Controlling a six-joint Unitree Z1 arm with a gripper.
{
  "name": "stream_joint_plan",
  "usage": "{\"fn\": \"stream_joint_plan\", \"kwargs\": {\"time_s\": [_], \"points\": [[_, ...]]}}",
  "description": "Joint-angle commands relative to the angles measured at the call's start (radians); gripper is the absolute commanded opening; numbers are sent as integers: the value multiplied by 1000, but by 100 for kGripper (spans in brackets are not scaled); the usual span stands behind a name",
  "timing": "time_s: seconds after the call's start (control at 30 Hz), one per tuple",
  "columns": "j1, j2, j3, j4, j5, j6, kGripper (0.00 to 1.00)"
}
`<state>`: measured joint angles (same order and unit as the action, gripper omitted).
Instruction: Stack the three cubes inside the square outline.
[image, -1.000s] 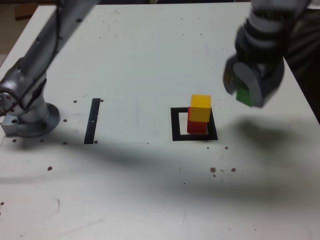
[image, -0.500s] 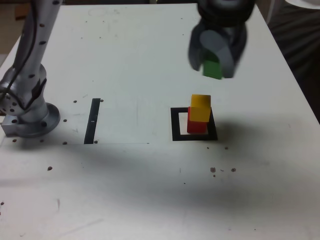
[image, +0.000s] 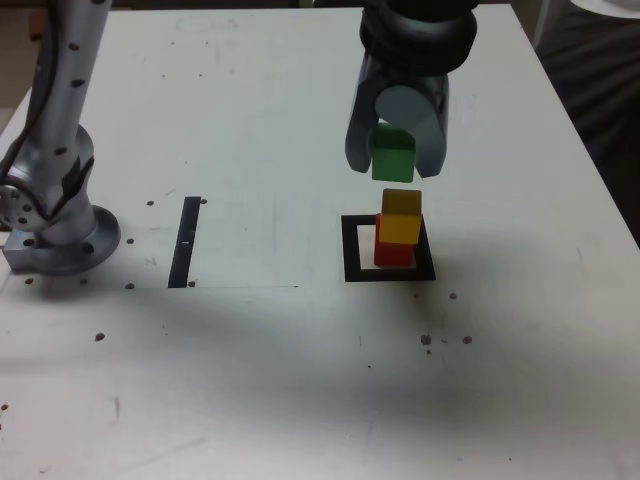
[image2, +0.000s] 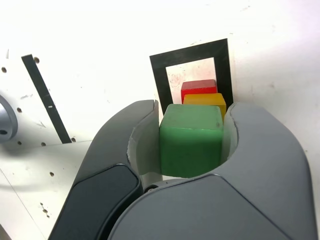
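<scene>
Between fingers of tool (image2: 191, 142): green cube (image2: 191, 140), above yellow cube (image: 401, 217).

The matte green cube (image: 393, 152) is raised, upright, clear of the table. The matte yellow cube (image: 401, 217) sits on the matte red cube (image: 393, 248), slightly offset. The red cube lies within the flat square outline with thick black border and pale centre (image: 352, 273).
</scene>
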<state>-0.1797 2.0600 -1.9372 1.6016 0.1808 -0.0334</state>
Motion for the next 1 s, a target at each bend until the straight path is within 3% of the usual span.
{"fn": "stream_joint_plan", "kwargs": {"time_s": [0.0, 0.77, 0.83, 0.97], "points": [[-1, -7, 1, 9, -4, -5, 33], [-1, 46, 14, -32, -29, -8, 34], [0, 51, 18, -38, -31, -6, 43], [1, 55, 30, -57, -34, 1, 79]]}}
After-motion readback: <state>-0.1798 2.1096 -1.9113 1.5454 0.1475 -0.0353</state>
